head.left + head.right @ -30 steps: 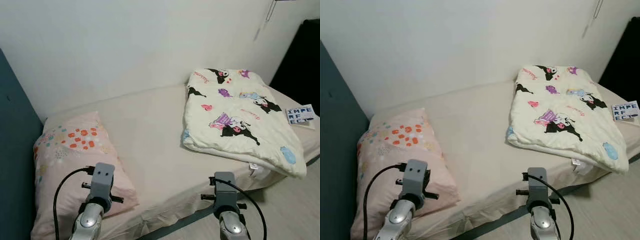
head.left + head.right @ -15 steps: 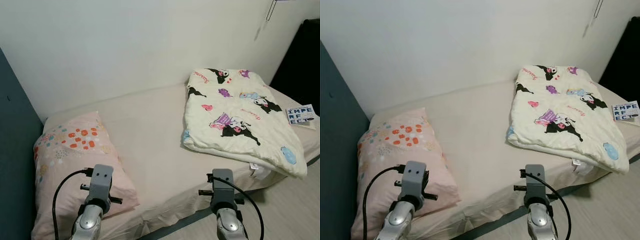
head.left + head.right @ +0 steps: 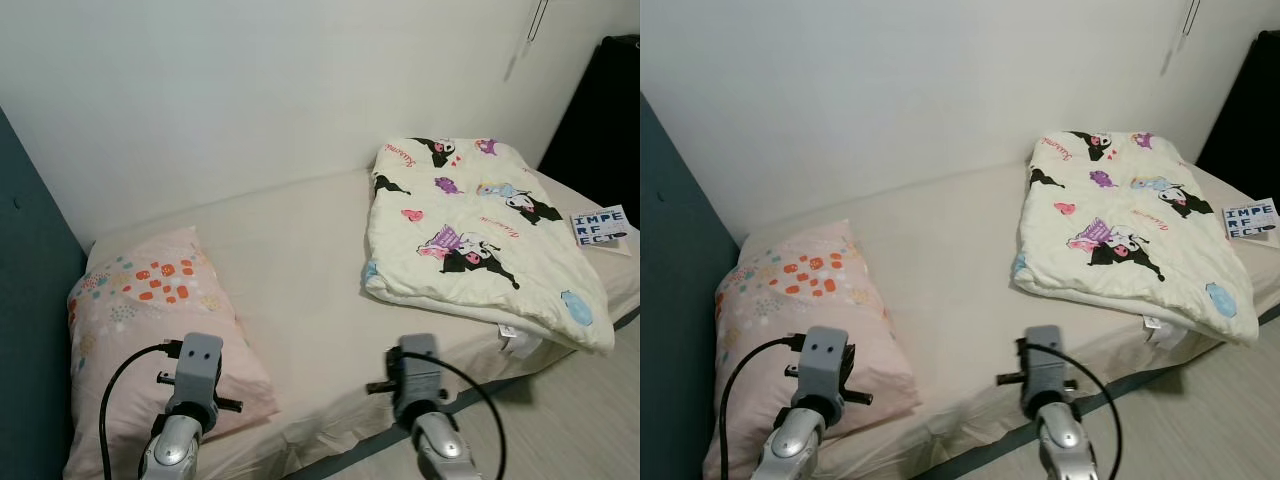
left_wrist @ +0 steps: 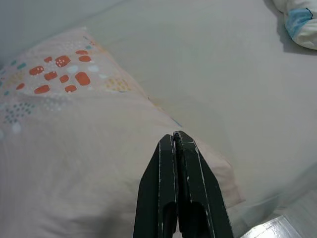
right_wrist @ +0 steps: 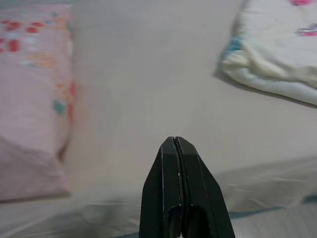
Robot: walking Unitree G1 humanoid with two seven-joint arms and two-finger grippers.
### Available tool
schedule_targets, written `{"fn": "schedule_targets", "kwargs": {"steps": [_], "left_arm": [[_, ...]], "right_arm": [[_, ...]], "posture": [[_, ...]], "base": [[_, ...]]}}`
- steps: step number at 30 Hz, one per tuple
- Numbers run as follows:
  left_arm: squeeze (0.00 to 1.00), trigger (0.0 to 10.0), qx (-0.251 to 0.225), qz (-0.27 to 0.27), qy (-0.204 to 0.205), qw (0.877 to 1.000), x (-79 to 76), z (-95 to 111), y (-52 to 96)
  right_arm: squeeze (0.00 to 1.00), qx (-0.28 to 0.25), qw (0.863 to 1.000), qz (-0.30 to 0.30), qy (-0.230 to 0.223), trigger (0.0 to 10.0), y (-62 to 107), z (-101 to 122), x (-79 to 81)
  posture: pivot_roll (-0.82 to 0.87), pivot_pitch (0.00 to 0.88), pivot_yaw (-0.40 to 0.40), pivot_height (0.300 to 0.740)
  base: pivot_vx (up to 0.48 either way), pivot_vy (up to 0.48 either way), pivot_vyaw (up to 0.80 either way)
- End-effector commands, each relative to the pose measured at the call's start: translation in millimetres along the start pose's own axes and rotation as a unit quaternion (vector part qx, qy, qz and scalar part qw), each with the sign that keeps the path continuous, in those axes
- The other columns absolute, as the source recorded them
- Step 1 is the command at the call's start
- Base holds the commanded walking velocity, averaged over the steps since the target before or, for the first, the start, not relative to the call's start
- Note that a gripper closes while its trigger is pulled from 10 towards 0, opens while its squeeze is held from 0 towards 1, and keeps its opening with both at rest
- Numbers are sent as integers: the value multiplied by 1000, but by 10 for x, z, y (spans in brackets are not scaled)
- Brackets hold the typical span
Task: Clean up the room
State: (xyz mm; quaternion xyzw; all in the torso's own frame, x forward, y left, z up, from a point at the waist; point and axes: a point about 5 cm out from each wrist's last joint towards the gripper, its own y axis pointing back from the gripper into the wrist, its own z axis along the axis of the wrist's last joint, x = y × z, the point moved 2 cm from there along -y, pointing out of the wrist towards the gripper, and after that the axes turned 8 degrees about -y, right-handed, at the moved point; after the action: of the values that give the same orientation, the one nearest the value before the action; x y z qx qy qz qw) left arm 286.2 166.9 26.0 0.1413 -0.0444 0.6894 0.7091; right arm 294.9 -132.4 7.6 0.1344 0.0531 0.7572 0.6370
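A pink pillow (image 3: 145, 310) with orange dots lies at the left end of the bed (image 3: 300, 260). A folded cream blanket (image 3: 480, 235) with cartoon prints lies on the bed's right half. My left arm (image 3: 192, 375) is raised in front of the pillow's near corner; its gripper (image 4: 174, 136) is shut on nothing, over the pillow (image 4: 74, 129). My right arm (image 3: 415, 375) is up before the bed's front edge. Its gripper (image 5: 174, 141) is also shut on nothing and faces the bare sheet (image 5: 148, 89) between pillow and blanket.
A book (image 3: 601, 227) with block letters lies on the bed's far right, beside the blanket. A dark blue panel (image 3: 25, 300) stands at the left, a white wall (image 3: 250, 90) behind the bed, and something black (image 3: 600, 110) at the right. Pale floor (image 3: 580, 420) shows at lower right.
My right arm has swung to the left along the bed's front edge. The left arm has barely moved. The bedding lies as before.
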Motion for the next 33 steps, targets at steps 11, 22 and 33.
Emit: {"fn": "schedule_targets", "kwargs": {"steps": [11,22,33], "left_arm": [[0,10000,-5,-11,2,1000,-14,26,50],[0,10000,-3,-26,10,1000,-38,36,71],[0,10000,-4,-36,11,999,-66,31,92]], "right_arm": [[0,3,999,-18,-27,10000,43,-25,-101],[0,5,1000,-7,-22,10000,65,-49,-80],[0,12,999,-11,-39,10000,79,-83,-85]], "posture": [[-32,84,-1,737],[-32,67,1,737],[-32,53,0,737]], "base": [[0,0,0],[0,0,0],[0,0,0]]}}
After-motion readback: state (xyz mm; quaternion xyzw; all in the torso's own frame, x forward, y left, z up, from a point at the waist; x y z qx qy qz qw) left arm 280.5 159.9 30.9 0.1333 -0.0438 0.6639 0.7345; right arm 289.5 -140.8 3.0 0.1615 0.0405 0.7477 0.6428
